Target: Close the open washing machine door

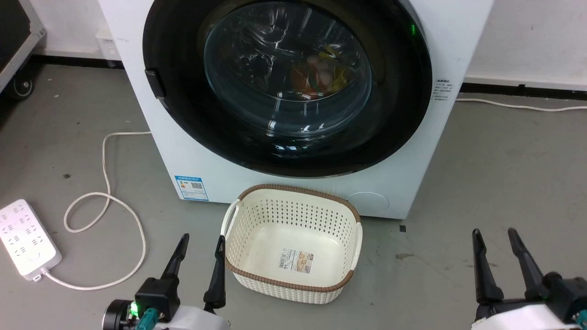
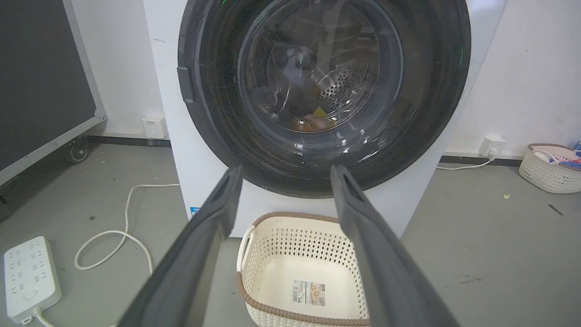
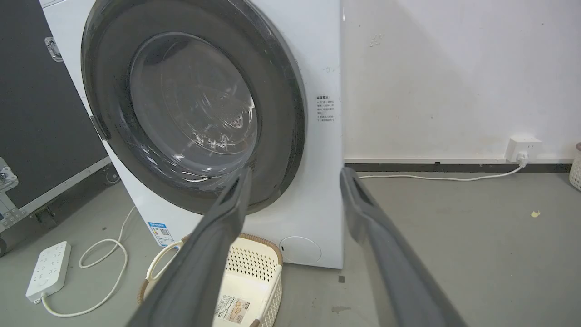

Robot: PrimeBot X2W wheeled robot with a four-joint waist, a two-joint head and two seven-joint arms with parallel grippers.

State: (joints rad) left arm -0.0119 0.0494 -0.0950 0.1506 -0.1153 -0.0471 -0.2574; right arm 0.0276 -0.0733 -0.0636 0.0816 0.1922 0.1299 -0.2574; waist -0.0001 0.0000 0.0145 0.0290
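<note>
1. Door position. The washing machine door (image 1: pixel 287 87) lies flat against the front of the washing machine (image 1: pixel 220 176). Its glossy black ring sits flush on the white panel, and we see no gap at the rim in the head view or in either wrist view. A dark handle tab (image 1: pixel 155 83) sits on the ring's left edge. Through the glass window we see coloured laundry (image 1: pixel 316 75) in the steel drum.

2. Claw state. Our left claw (image 1: pixel 203 238) hangs at the lower left of the head view. Its fingers are spread wide, hold nothing and point toward the machine. Our right claw (image 1: pixel 494 231) hangs at the lower right, also spread wide and holding nothing. Both claws are well apart from the door and touch no object.

3. Floor area. A cream perforated basket (image 1: pixel 284 293) with a brown rim stands on the grey floor (image 1: pixel 481 174), just in front of the machine and between the two claws. Only a label lies on its bottom. A white power strip (image 1: pixel 25 238) lies on the floor to the left, and its white cable (image 1: pixel 105 197) loops toward the machine's left side.
</note>
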